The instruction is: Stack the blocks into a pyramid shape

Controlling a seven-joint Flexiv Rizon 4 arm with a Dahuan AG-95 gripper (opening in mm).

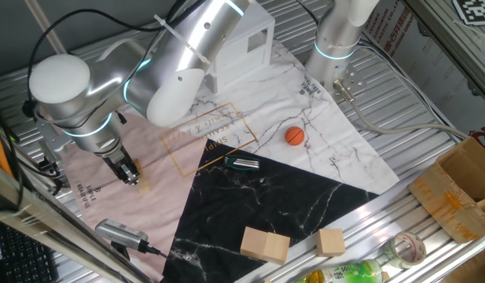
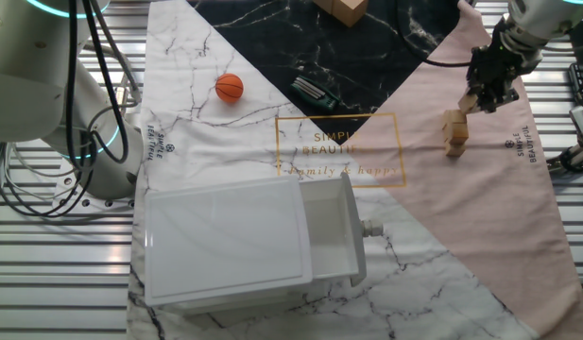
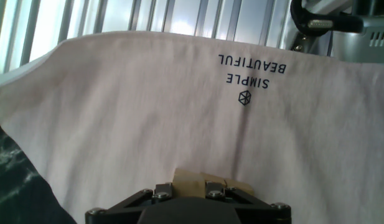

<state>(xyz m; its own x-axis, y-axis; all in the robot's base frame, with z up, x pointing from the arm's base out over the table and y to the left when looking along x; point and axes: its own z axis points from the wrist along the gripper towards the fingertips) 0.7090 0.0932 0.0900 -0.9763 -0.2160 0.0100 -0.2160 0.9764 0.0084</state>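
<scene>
My gripper (image 2: 474, 98) hangs low over the pink part of the cloth (image 2: 489, 198), with a small tan block (image 3: 188, 177) filling the gap between its fingers. In the other fixed view a small pile of tan blocks (image 2: 454, 132) stands on the pink cloth just left of and below the fingertips. I cannot count the blocks in it. In the hand view, more tan wood (image 3: 238, 185) shows right of the held block. In the one fixed view the gripper (image 1: 132, 174) sits at the left, and the blocks there barely show behind it.
An orange ball (image 2: 230, 87) and a dark tool (image 2: 315, 90) lie mid-cloth. Two larger pale wooden blocks (image 1: 265, 244) (image 1: 331, 241) rest on the black marble part. A white open box (image 2: 244, 241) stands on the white part. A grey device with a cable (image 1: 120, 233) lies near the gripper.
</scene>
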